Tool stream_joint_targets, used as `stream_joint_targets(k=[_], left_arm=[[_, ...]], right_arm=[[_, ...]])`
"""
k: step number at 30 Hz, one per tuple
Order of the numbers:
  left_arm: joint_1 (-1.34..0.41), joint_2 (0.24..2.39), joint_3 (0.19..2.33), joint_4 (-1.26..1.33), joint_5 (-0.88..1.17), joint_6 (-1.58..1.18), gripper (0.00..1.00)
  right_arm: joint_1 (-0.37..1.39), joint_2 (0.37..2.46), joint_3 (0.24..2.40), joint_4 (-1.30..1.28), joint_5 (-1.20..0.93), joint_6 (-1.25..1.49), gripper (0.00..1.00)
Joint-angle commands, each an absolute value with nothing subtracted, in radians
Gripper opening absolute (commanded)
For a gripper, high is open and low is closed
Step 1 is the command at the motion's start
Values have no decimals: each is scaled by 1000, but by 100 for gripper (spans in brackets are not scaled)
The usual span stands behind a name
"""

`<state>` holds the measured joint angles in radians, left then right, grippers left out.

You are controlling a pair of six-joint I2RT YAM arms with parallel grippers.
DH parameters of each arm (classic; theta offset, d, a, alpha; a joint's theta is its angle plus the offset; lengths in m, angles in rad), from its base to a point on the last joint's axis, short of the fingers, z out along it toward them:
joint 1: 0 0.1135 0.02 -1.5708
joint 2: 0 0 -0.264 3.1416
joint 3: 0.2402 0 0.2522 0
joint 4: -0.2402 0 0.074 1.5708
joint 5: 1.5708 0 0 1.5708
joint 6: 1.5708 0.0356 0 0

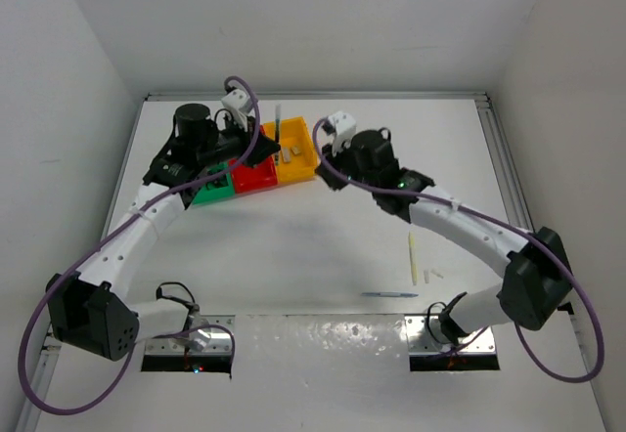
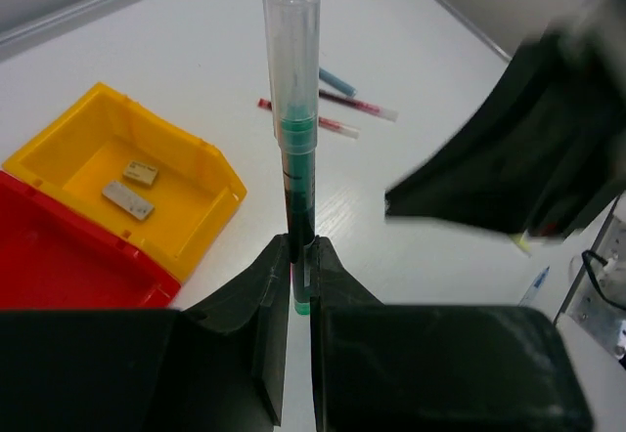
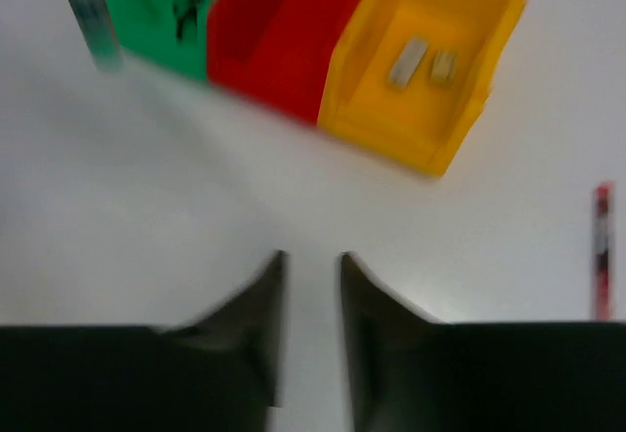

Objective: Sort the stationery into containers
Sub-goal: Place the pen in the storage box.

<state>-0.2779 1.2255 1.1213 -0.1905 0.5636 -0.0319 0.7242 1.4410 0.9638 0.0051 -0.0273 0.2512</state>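
My left gripper [image 2: 300,248] is shut on a dark teal pen [image 2: 296,158] with a clear cap, holding it upright beside the yellow bin [image 2: 209,154]; from above the pen [image 1: 278,122] stands over the bins. The green [image 1: 211,194], red [image 1: 256,176] and yellow [image 1: 297,163] bins are joined in a row. The yellow bin holds two eraser blocks [image 2: 128,199], the green bin [image 3: 147,7] small scissors [image 3: 184,12]. My right gripper [image 3: 311,256] is open and empty above bare table in front of the bins. Its view is blurred.
Two red-white pens [image 2: 333,117] and a blue pen [image 2: 336,81] lie beyond the held pen. A pale stick [image 1: 413,256], small bits [image 1: 435,275] and a blue pen [image 1: 389,295] lie at the front right. The right arm [image 1: 460,222] crosses there.
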Motion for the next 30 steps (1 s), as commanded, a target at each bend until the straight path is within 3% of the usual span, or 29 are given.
stream_joint_targets(k=[1,2,3,4,6,8,11,18,22,26,27,28,30], left_arm=[[-308,1186,1095,-225,535,48,0],[-314,1183,1083,-232,529,54,0],[-316,1181,1077,-233,525,55,0],[-316,1178,1074,-233,523,55,0],[-316,1178,1065,-235,519,58,0],[-321,1175,1066,-238,515,66,0],[-334,1172,1068,-245,508,84,0],[-362,1170,1065,-252,499,91,0],[-373,1170,1063,-247,497,84,0],[-373,1173,1071,-236,497,69,0],[-370,1173,1078,-227,495,60,0],[-367,1173,1092,-219,494,36,0],[-344,1175,1104,-181,505,11,0]], right_arm=[[686,1382,1167,-35,-55,192,0],[686,1391,1201,-47,-63,178,0],[687,1400,1263,-48,-70,172,6],[690,1410,1285,-46,-98,179,43],[693,1433,1314,-8,-133,207,60],[698,1451,1322,85,-149,236,74],[700,1473,1336,149,-140,268,76],[712,1575,1410,187,-156,302,70],[719,1609,1420,213,-158,324,58],[721,1628,1404,232,-156,348,29],[719,1631,1398,233,-158,351,11],[719,1632,1381,236,-156,363,2],[719,1635,1355,244,-155,383,0]])
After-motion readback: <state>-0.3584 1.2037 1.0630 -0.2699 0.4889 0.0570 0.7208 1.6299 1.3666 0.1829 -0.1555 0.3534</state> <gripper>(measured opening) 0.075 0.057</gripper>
